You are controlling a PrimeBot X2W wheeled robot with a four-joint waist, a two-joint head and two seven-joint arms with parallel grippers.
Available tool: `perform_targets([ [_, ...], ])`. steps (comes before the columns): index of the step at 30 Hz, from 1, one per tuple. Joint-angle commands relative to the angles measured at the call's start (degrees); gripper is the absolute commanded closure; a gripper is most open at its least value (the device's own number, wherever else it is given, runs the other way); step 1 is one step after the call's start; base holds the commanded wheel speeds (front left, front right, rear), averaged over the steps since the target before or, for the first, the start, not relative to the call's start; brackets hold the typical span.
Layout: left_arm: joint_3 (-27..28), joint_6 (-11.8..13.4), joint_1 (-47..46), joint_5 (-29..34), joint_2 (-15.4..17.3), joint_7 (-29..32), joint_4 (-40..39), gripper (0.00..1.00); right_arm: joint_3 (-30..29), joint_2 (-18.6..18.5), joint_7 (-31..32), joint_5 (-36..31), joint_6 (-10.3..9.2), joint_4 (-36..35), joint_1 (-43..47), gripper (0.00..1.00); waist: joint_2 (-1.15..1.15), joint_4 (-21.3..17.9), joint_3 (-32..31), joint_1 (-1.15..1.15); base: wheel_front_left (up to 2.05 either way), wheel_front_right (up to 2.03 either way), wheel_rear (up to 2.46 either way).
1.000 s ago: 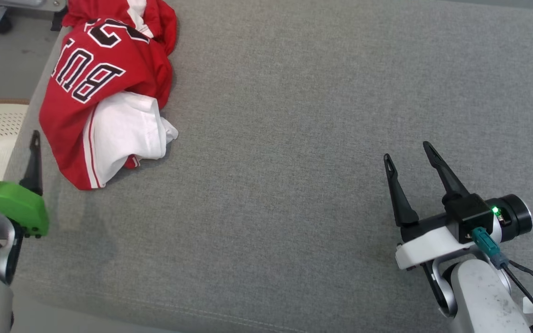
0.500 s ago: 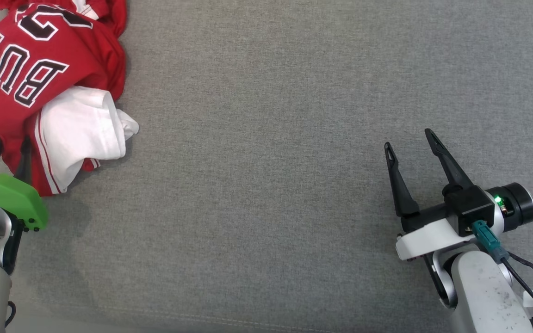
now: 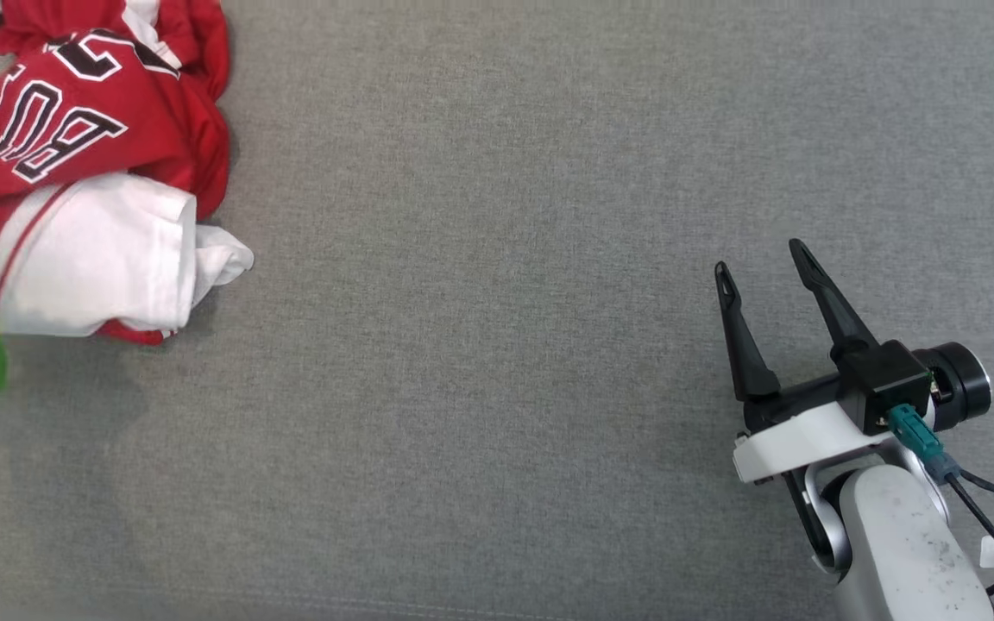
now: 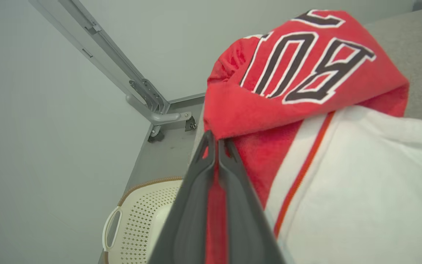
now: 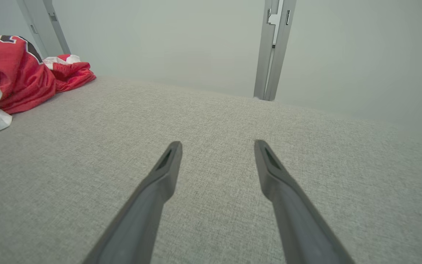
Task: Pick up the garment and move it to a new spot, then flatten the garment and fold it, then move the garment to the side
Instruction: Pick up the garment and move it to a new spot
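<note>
Garment (image 3: 91, 172), a crumpled red and white jersey with black lettering, lies at the left edge of the grey woven surface (image 3: 497, 345). The left gripper (image 4: 216, 141) is clamped together on a red fold of it. Well apart to the right, the right gripper (image 3: 758, 257) sits over bare cloth, fingers spread. Past the edge, a cream perforated basket (image 4: 137, 220) stands on the floor (image 4: 167, 154). Beyond are metal posts (image 5: 273, 47) and a pale wall (image 5: 159, 36).

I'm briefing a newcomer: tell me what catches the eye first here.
The red-and-white jersey is bunched at the far left of the grey surface, its red edge pinched in the shut left claw. The right claw hangs open over the surface at the lower right.
</note>
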Motion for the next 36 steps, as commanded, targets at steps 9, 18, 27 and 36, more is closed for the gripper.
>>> perform_targets([
  [9,-5.53,-0.25,-6.49,5.30,7.33,2.24,-10.96,1.00,-1.00,-0.20,-0.18,5.92,-0.01,1.40,1.79,0.00,0.00,-4.92,-11.11,0.00,0.00,0.00,0.00],
  [18,-15.94,-0.39,-10.95,3.40,10.52,9.83,-30.85,1.00,-5.51,-0.19,-0.18,8.33,-0.01,1.90,4.97,0.00,0.00,-13.14,-16.62,0.00,0.00,0.00,0.00],
  [27,-20.61,-0.24,-15.16,-2.53,7.69,17.00,-44.74,1.00,-9.36,-0.17,-0.18,8.25,-0.01,1.41,5.85,0.00,0.00,-21.81,-15.76,0.00,0.00,0.00,0.00],
  [36,-21.24,3.79,-12.65,-8.54,-0.74,20.68,-44.27,1.00,-8.83,-0.11,-0.18,10.90,-0.01,0.55,3.19,0.00,0.00,-27.01,-8.29,0.00,0.00,0.00,0.00],
])
